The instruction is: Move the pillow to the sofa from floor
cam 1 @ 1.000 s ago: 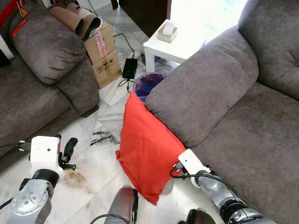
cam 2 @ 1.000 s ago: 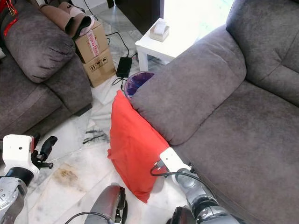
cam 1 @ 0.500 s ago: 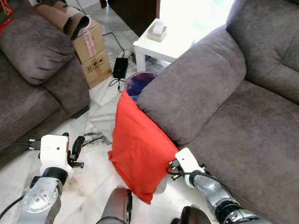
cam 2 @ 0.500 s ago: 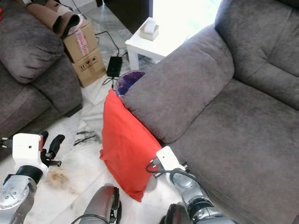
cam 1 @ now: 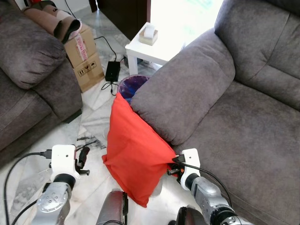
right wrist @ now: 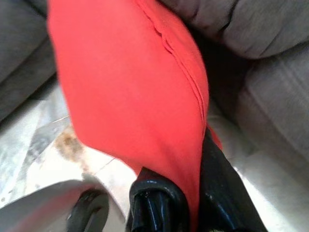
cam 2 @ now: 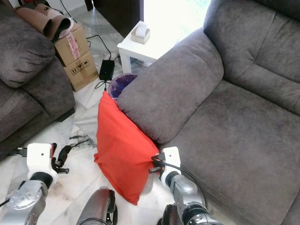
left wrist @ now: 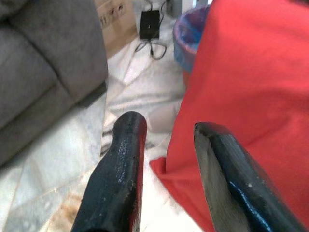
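- Right claw (cam 1: 171,165): lower centre, clamped on red pillow (cam 1: 133,152) edge.
- Left claw (left wrist: 169,169): lower left, fingers spread, empty.
- Pillow: leaning against grey sofa (cam 1: 243,117) armrest.

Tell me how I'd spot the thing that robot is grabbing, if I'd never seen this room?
Find the big grey sofa on the right and follow its padded armrest down to the marble floor. Leaning against it stands a pillow, its edge pinched in the right gripper. It is the only bright red thing among greys.

Silver arms (cam 1: 52,205) — white wrists, black fingers (left wrist: 118,179)
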Motion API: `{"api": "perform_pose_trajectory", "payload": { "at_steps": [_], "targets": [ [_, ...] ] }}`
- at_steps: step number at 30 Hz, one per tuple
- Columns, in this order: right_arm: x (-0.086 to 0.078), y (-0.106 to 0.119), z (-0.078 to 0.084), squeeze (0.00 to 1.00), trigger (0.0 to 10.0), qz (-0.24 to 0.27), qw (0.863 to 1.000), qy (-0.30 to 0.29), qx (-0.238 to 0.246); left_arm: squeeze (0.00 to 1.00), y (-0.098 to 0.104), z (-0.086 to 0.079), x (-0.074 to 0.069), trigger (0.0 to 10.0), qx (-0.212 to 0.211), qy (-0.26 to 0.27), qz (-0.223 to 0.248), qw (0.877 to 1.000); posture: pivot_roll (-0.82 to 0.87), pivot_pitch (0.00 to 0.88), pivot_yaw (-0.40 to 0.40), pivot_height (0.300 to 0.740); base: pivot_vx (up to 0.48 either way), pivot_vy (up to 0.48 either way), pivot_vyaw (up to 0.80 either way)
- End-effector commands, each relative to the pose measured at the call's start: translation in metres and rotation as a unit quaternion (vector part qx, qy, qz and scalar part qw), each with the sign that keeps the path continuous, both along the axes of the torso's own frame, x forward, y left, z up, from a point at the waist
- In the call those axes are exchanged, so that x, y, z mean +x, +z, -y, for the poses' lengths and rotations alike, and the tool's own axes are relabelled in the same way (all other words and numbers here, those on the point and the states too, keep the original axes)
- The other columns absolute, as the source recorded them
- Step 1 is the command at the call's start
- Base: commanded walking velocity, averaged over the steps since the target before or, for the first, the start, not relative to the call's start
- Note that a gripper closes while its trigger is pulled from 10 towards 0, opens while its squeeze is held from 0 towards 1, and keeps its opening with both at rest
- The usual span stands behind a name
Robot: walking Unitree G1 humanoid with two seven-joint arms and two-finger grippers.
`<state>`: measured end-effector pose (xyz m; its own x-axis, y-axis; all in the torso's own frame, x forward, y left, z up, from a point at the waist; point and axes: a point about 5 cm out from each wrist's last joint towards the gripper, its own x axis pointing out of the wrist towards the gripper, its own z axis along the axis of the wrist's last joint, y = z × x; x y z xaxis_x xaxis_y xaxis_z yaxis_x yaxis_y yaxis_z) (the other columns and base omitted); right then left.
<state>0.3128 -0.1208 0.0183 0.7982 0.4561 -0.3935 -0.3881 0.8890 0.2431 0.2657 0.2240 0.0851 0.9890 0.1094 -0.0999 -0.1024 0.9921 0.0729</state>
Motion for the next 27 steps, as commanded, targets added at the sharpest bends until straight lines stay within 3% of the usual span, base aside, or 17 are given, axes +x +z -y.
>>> {"api": "perform_pose_trajectory", "payload": {
  "at_steps": [1,7,10,11,12,16,21,27],
  "targets": [
    [-0.01,-0.008,0.003,0.0,0.0,-0.007,1.0,0.007,0.019,0.0,-0.015,-0.008,-0.005,10.0,0.008,0.014,-0.026,1.0,0.24,0.136,-0.023,0.64,0.0,0.0,0.0],
    [-0.017,-0.015,0.032,0.0,0.0,-0.006,0.99,-0.11,0.087,0.0,-0.048,-0.021,-0.013,10.0,0.001,0.032,-0.069,0.997,0.18,0.069,-0.03,0.64,0.0,0.0,0.0],
    [-0.022,-0.018,0.034,0.0,0.0,-0.011,0.988,-0.113,0.101,0.0,-0.055,-0.025,-0.015,10.0,0.003,0.038,-0.078,0.996,0.16,0.06,-0.026,0.64,0.0,0.0,0.0],
    [-0.025,-0.021,0.035,0.0,4.7,-0.013,0.99,-0.109,0.09,0.0,-0.058,-0.026,-0.016,10.0,0.006,0.039,-0.084,0.996,0.14,0.051,-0.017,0.64,0.0,0.0,0.0],
    [-0.028,-0.023,0.037,0.0,10.0,-0.014,0.991,-0.108,0.082,0.0,-0.061,-0.027,-0.017,10.0,0.01,0.039,-0.09,0.995,0.14,0.041,-0.015,0.64,0.0,0.0,0.0],
    [-0.031,-0.025,0.046,0.0,10.0,-0.016,0.988,-0.13,0.081,0.0,-0.068,-0.028,-0.019,10.0,0.014,0.039,-0.101,0.994,0.13,0.036,-0.016,0.64,0.0,0.0,0.0],
    [-0.025,-0.017,0.055,0.0,10.0,0.013,0.976,-0.177,0.122,0.0,-0.074,-0.034,-0.017,10.0,0.005,0.059,-0.102,0.993,0.14,0.012,-0.003,0.64,0.0,0.0,0.0],
    [-0.023,-0.015,0.056,0.0,10.0,0.011,0.982,-0.159,0.105,0.0,-0.077,-0.031,-0.014,10.0,0.002,0.062,-0.095,0.994,0.15,0.001,-0.029,0.68,0.0,0.0,0.0]
  ]
}}
